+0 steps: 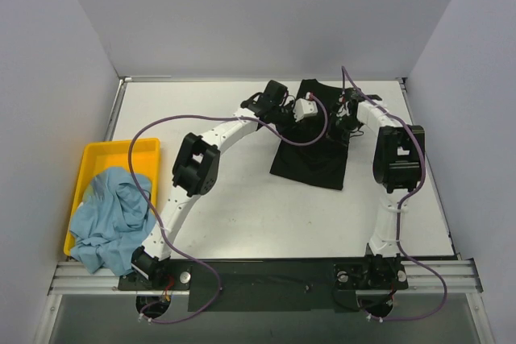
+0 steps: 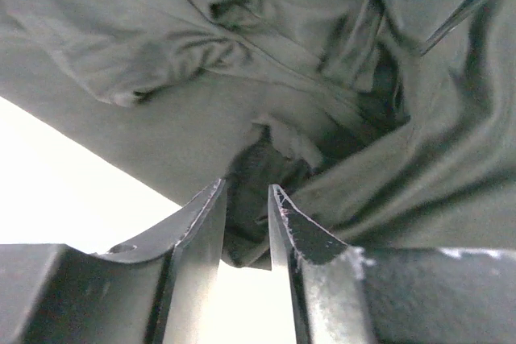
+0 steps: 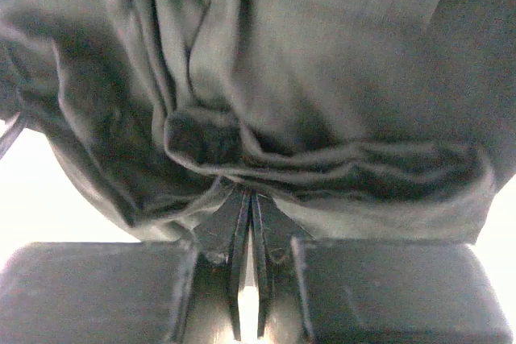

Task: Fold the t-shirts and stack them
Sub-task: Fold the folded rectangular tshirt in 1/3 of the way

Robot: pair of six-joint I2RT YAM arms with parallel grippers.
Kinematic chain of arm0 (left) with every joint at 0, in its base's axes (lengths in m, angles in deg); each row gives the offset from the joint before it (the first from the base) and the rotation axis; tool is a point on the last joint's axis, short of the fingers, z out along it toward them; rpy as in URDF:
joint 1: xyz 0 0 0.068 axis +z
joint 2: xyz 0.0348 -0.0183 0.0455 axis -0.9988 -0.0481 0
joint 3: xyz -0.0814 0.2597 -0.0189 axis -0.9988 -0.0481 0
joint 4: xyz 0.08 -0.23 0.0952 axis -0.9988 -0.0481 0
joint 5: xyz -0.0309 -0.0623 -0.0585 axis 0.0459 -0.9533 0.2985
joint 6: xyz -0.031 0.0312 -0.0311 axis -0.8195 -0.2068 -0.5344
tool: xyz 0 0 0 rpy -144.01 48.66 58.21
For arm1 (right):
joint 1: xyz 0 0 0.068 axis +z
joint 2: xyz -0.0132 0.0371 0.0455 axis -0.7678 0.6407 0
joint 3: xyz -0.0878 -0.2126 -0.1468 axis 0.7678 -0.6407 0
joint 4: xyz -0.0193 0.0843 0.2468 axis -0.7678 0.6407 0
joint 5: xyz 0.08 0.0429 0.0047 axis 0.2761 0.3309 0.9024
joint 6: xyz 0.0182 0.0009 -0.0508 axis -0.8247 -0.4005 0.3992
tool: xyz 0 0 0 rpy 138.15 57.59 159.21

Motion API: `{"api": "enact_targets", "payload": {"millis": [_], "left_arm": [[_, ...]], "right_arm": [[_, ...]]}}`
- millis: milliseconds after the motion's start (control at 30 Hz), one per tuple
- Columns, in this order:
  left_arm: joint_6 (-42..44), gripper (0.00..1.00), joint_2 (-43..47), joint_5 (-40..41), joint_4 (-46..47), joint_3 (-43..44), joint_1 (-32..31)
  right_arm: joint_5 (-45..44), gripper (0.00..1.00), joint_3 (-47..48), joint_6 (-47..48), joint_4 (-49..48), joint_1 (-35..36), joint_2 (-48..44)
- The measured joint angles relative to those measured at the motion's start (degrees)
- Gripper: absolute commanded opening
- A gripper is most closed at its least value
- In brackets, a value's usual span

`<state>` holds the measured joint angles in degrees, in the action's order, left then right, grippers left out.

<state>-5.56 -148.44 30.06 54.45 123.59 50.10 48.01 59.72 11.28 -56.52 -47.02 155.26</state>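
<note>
The black t-shirt lies bunched on the white table at the back middle, with both grippers at its far part. In the left wrist view my left gripper has its fingers a little apart, and a fold of the black t-shirt sits between the tips. My left gripper and right gripper hang close together over the cloth. My right gripper is shut, pinching a rumpled edge of the black t-shirt. The light blue t-shirt lies crumpled in a tray.
A yellow tray stands at the table's left edge, and the blue cloth spills over its near end. Grey walls close in the left, back and right sides. Purple cables loop from both arms over the table.
</note>
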Motion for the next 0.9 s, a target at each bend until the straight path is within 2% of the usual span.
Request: {"api": "enact_targets", "payload": {"millis": [200,367,500,633,667,733,833,900], "left_arm": [[-5.64,0.49,0.20,-0.04,1.46,3.74,1.16],[-5.42,0.59,0.44,-1.49,0.02,3.67,1.73],[-2.23,0.59,0.44,-3.72,-3.74,3.45,1.86],[-0.07,0.57,0.44,-3.50,-6.51,3.45,1.90],[0.04,0.56,0.44,-3.32,-7.23,3.45,1.95],[0.15,0.52,0.48,-3.30,-8.79,3.45,1.99],[0.26,0.48,1.36,-3.74,-13.07,3.26,1.99],[0.50,0.47,2.73,-5.01,-16.59,2.89,1.99]], "right_arm": [[-3.23,0.00,9.20,-2.43,0.17,-0.96,6.86],[-4.94,0.00,15.26,-3.82,0.24,-2.34,8.63],[-5.31,0.00,14.82,-3.39,0.31,-3.02,7.28],[-6.12,0.00,6.73,-1.95,0.61,-3.17,0.52],[-6.38,0.03,3.85,-1.64,0.61,-3.15,-2.19],[-7.02,0.17,-2.01,-1.22,0.98,-3.15,-8.07],[-8.09,0.45,-10.71,-1.84,0.98,-3.06,-16.96],[-8.79,0.52,-16.46,-2.71,0.90,-2.99,-21.90]]}}
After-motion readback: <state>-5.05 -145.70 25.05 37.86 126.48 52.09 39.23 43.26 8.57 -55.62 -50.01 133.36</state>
